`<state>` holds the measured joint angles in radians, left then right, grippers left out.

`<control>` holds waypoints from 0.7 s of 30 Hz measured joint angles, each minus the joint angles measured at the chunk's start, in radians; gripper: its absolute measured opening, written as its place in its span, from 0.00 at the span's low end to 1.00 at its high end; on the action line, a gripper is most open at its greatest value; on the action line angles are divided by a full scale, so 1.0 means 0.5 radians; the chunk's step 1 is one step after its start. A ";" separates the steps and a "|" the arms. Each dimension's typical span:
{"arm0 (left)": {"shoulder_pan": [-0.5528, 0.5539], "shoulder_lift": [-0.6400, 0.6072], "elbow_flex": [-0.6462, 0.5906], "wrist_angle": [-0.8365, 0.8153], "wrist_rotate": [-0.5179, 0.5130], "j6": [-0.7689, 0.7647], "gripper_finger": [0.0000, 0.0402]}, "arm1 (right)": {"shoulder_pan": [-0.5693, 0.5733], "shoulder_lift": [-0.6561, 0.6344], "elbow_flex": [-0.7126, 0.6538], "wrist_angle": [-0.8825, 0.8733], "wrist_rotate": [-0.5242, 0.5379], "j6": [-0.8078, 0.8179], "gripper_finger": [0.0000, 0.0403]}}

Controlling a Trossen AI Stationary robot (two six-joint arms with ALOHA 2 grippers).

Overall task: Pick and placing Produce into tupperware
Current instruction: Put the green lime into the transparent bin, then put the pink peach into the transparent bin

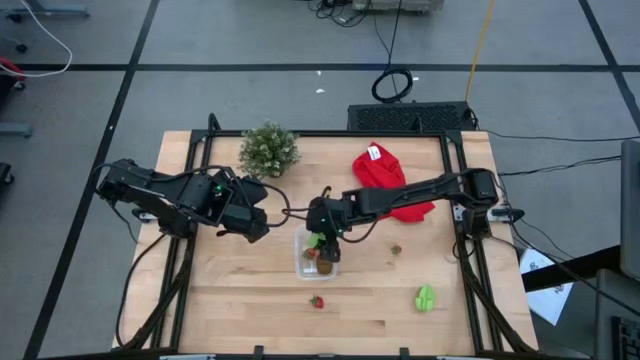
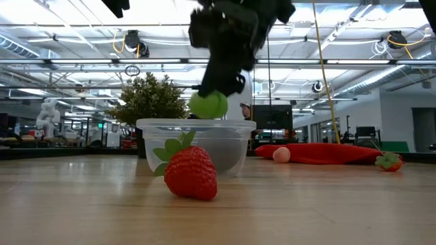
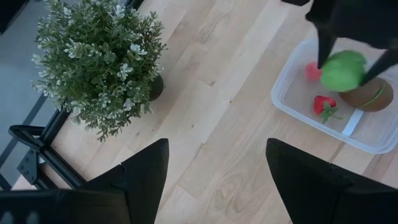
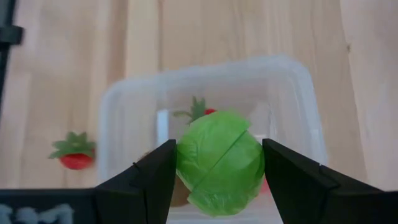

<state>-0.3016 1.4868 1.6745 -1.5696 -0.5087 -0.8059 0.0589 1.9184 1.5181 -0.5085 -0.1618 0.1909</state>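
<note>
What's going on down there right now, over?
Right tool shut on green lettuce piece, above the tupperware. Left tool open, empty, beside the tub. Strawberries, brown oval inside. Nothing in the way.

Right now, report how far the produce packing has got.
Done: a red strawberry, a brown oval fruit and a pink piece lie in the clear plastic tub. In hand: the right gripper holds a green leafy ball above it. Left: a strawberry, a green piece and a small piece on the table.
</note>
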 joint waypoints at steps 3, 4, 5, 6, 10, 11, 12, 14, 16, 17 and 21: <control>0.000 0.000 0.000 0.000 0.000 0.019 0.68 | -0.012 0.002 -0.080 0.111 -0.065 0.023 0.53; 0.000 0.000 0.000 0.001 0.000 0.024 0.68 | -0.013 0.002 -0.098 0.150 -0.103 0.024 0.53; 0.000 0.000 0.000 0.003 0.000 0.025 0.68 | -0.012 0.002 -0.111 0.184 -0.133 0.024 0.53; 0.000 0.000 0.000 0.006 0.000 0.024 0.68 | -0.011 0.002 -0.122 0.203 -0.152 0.023 0.53; 0.000 0.000 0.000 0.008 0.000 0.024 0.68 | -0.012 0.002 -0.131 0.204 -0.155 0.016 0.56; 0.000 0.000 0.000 0.008 0.000 0.024 0.68 | -0.013 0.002 -0.131 0.205 -0.155 0.012 0.58; 0.000 0.000 0.000 0.008 0.000 0.024 0.68 | -0.014 0.002 -0.131 0.207 -0.154 0.011 0.59; 0.000 0.000 0.000 0.008 0.000 0.024 0.68 | -0.014 0.002 -0.131 0.215 -0.151 0.007 0.62; 0.000 0.001 0.000 0.008 0.000 0.024 0.68 | -0.014 0.002 -0.131 0.238 -0.151 -0.001 0.64; 0.000 0.000 0.000 0.008 0.001 0.025 0.68 | -0.013 0.002 -0.131 0.251 -0.152 -0.004 0.65; 0.000 0.000 0.000 0.008 0.001 0.032 0.68 | -0.014 0.002 -0.131 0.264 -0.147 -0.010 0.67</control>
<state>-0.3016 1.4868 1.6745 -1.5654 -0.5083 -0.7900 0.0521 1.9194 1.4525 -0.3763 -0.2352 0.1860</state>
